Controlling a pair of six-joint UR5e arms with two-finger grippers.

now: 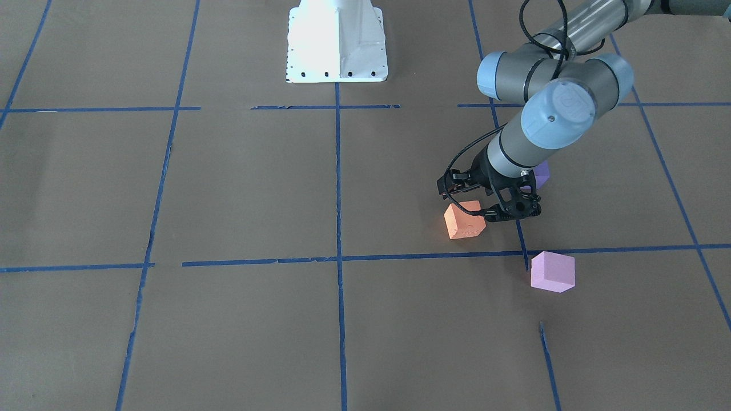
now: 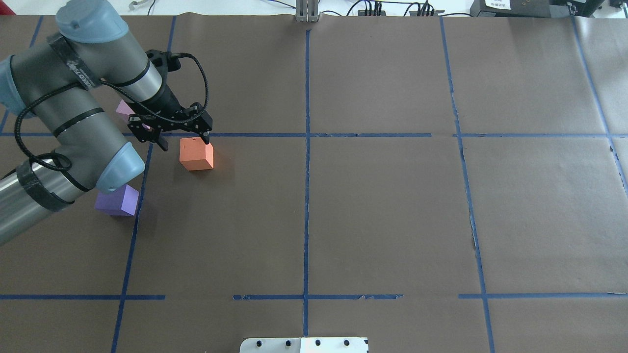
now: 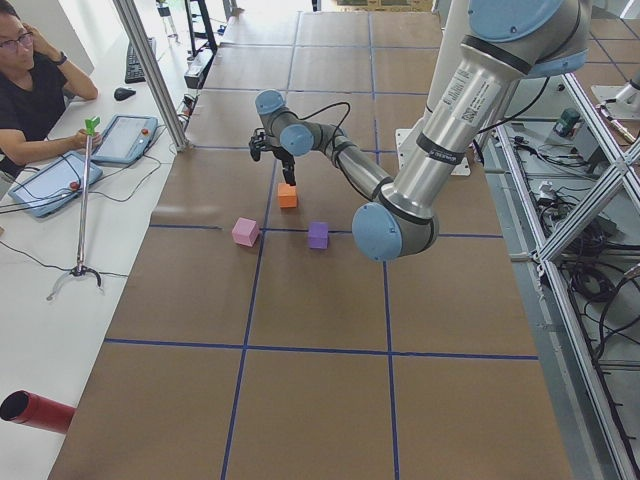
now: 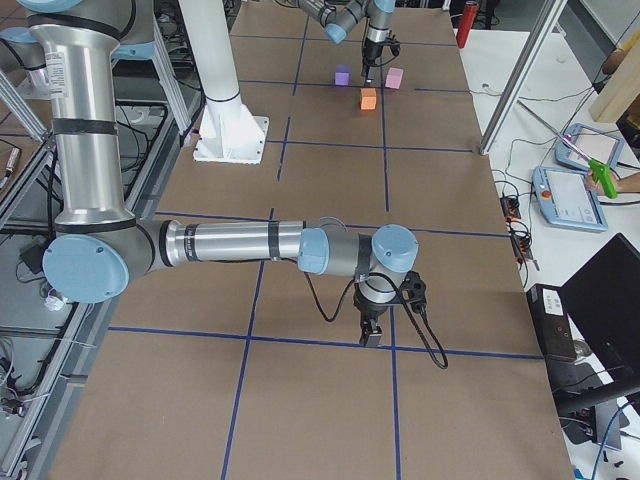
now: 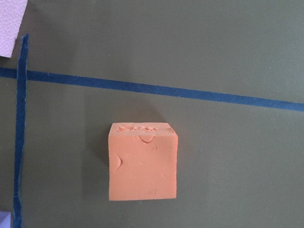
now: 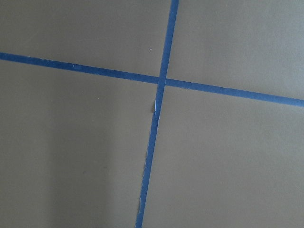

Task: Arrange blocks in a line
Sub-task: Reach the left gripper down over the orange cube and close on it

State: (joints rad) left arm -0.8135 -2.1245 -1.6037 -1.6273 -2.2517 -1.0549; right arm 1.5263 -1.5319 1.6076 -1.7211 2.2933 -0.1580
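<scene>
The orange block [image 2: 196,156] sits on the brown table [image 2: 392,220], just below my left claw [image 2: 185,142]. That claw is wide open and holds nothing. Both finger tips are still well above the block. The pink block [image 1: 552,272] lies near the orange block, past it and more to my left. The purple block [image 2: 117,201] lies near it too, closer to me and on my left. My right claw [image 4: 372,338] hangs well apart from the orange block, over a cross of blue tape [image 6: 160,80]. I cannot tell if it is open or closed.
</scene>
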